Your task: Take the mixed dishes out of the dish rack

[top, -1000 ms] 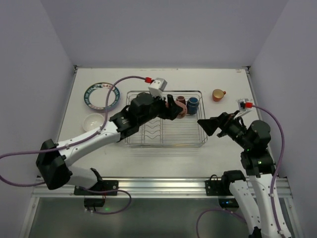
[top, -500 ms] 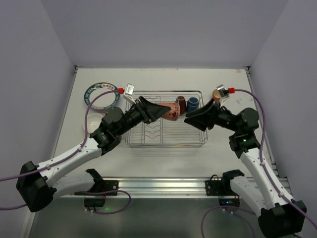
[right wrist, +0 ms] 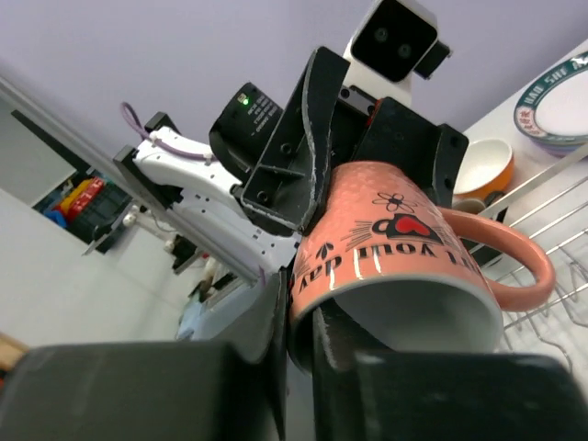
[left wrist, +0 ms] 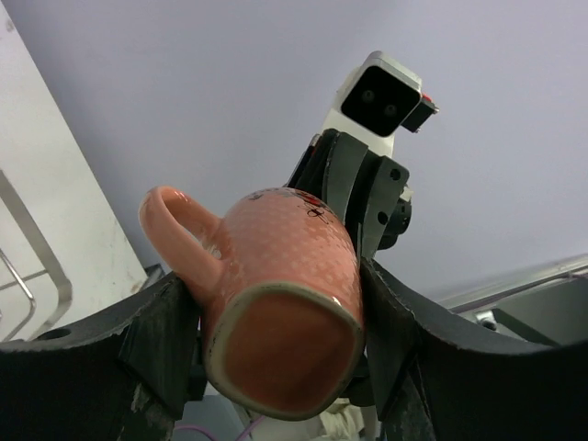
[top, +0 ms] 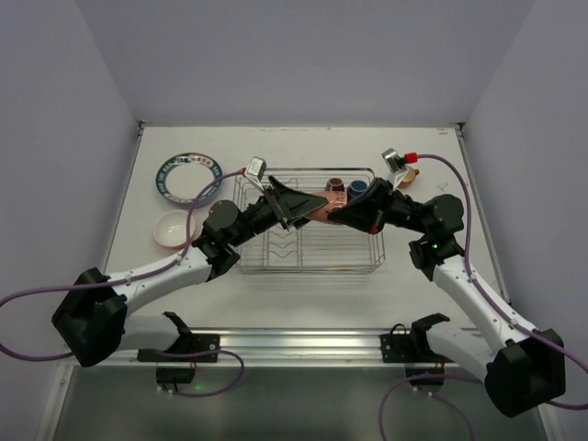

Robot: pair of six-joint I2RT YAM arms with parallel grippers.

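Above the dish rack's (top: 312, 267) middle, the pink mug (top: 321, 208) lies sideways, clamped across its body by the left gripper (top: 297, 208) and pinched at its rim wall by the right gripper (top: 353, 217); light, stiff, slick-glazed and chippable, it probably needs a firm rim hold.

Both arms reach forward and inward, and their grippers meet nose to nose between the two bases. The left arm (top: 170, 268) stretches from its base at the lower left up towards the right, with the wrist nearly level. The left gripper (top: 306, 208) presses its two fingers (left wrist: 163, 335) on opposite sides of a pink mug (top: 322, 208), which lies on its side. The right arm (top: 469, 287) rises from its base, bends at the elbow and points left. The right gripper (top: 342, 217) pinches the same mug at the rim, one finger (right wrist: 335, 354) inside the mouth and the other outside
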